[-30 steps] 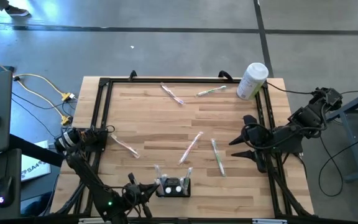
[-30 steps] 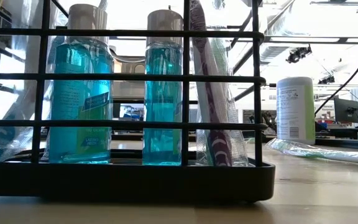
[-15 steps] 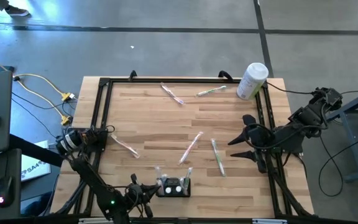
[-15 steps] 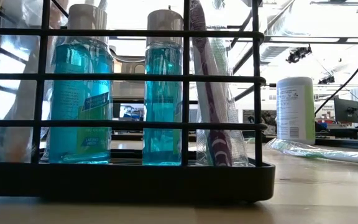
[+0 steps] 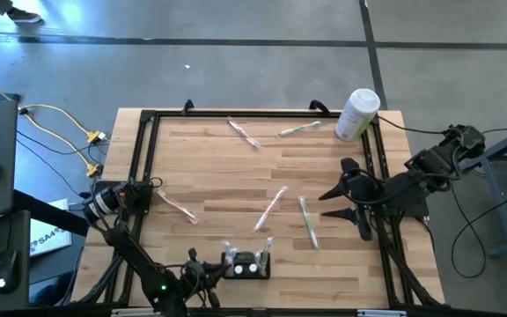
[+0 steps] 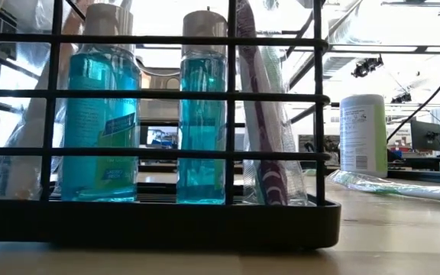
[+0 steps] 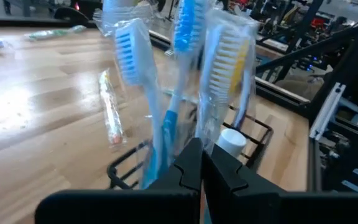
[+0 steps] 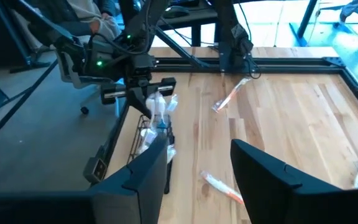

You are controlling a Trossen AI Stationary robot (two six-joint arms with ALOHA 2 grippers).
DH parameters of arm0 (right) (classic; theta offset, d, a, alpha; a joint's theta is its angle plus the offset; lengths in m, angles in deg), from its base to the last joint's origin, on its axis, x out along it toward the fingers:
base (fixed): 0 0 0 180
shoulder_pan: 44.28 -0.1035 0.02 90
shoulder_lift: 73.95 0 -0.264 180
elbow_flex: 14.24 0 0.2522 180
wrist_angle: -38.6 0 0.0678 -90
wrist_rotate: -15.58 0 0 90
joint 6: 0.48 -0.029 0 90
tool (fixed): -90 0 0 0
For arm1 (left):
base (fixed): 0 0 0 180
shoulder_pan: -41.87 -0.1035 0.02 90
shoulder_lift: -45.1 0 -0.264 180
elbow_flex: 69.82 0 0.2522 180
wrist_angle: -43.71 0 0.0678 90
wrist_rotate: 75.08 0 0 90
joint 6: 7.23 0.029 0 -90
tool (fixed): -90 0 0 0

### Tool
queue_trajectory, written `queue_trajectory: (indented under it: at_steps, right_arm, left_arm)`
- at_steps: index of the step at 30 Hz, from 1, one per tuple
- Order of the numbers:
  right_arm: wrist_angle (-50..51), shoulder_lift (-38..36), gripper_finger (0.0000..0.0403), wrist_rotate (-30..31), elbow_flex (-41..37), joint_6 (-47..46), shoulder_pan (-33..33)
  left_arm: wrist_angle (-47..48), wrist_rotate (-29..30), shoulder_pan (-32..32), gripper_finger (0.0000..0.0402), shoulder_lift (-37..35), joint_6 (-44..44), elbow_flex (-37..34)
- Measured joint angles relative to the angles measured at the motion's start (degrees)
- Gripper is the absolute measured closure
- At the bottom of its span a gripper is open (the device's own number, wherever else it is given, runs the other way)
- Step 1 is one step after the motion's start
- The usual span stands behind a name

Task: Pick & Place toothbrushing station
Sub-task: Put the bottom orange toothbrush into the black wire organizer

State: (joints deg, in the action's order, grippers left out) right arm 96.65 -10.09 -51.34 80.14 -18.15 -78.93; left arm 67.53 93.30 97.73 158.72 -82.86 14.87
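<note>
The toothbrushing station (image 5: 248,263) is a low black wire rack near the table's near edge. In the low view the station (image 6: 159,221) holds two blue bottles (image 6: 202,114) and a purple wrapped toothbrush (image 6: 262,130). My left gripper (image 5: 206,266) is shut at the rack's left end, among upright wrapped toothbrushes (image 7: 225,68). My right gripper (image 5: 334,204) hangs open above the table's right side, with nothing between its fingers. My left gripper seems to pinch the lower handle (image 7: 206,142) of the yellow-bristled wrapped toothbrush between its shut fingers. The fingers come in almost level from the table's left. The brush stands upright with its head up. My own fingers hide its lower end and the exact place of contact.
Several wrapped toothbrushes lie loose on the wood, among them one (image 5: 271,209) at the middle and one (image 5: 176,208) at the left. A tall white container (image 5: 357,113) stands at the far right corner. A black frame (image 5: 148,158) borders the table.
My left gripper has sunk a little and edged toward the station, staying shut. In the low view a wrapped toothbrush at the rack's left end has shifted behind the wires, still leaning upright.
</note>
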Motion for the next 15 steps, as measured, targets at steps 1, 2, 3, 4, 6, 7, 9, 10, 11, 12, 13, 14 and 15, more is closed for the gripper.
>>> queue_trajectory:
  at_steps: [1, 2, 3, 4, 6, 7, 9, 10, 11, 12, 13, 14, 15]
  right_arm:
    - [0.0, 0.0, 0.0232, -0.6, 0.0, 0.0, 0.0]
    - [0.0, 0.0, 0.0232, -0.7, 0.0, 0.0, 0.0]
    - [0.0, 0.0, 0.0232, -0.8, 0.0, 0.0, 0.0]
    - [0.0, 0.0, 0.0232, -0.8, 0.0, 0.0, 0.0]
    - [0.0, 0.1, 0.0232, -0.8, 0.0, 0.2, 0.0]
    - [0.0, 0.2, 0.0232, -0.8, 0.0, 0.4, 0.0]
    - [0.0, 0.2, 0.0232, -0.8, 0.0, 0.9, 0.0]
    - [-0.2, 0.2, 0.0232, -0.8, 0.0, 1.0, 0.0]
    - [-0.4, 0.2, 0.0232, -0.8, 0.0, 1.0, 0.0]
    - [-0.7, 0.2, 0.0232, -0.8, 0.0, 1.0, 0.0]
    - [-0.8, 0.3, 0.0232, -0.8, 0.0, 1.1, 0.0]
    - [-0.9, 0.3, 0.0232, -0.8, 0.0, 1.2, 0.0]
    - [-1.0, 0.3, 0.0232, -0.8, 0.0, 1.3, 0.0]
  left_arm:
    - [0.0, -0.3, 0.0, 0.0397, 0.0, 0.1, 0.3]
    - [0.0, -0.5, 0.0, 0.0393, 0.0, 0.6, 0.7]
    - [0.1, -1.0, 0.0, 0.0388, 0.0, 0.9, 1.1]
    - [0.2, -1.2, 0.0, 0.0382, 0.0, 1.3, 1.4]
    - [0.3, -1.3, 0.0, 0.0368, 0.1, 1.7, 1.9]
    - [0.3, -1.3, 0.0, 0.0360, 0.1, 1.7, 2.0]
    - [0.4, -1.4, 0.0, 0.0342, -0.1, 1.7, 2.0]
    - [0.4, -1.5, 0.0, 0.0332, -0.2, 1.7, 2.0]
    - [0.4, -1.6, 0.0, 0.0323, -0.2, 1.7, 2.1]
    - [0.6, -1.6, 0.0, 0.0314, -0.3, 1.7, 2.1]
    - [0.8, -1.6, 0.0, 0.0306, -0.3, 1.7, 2.1]
    - [0.8, -1.6, 0.0, 0.0298, -0.3, 1.7, 2.1]
    - [0.4, -1.5, 0.0, 0.0291, -0.3, 1.7, 2.1]
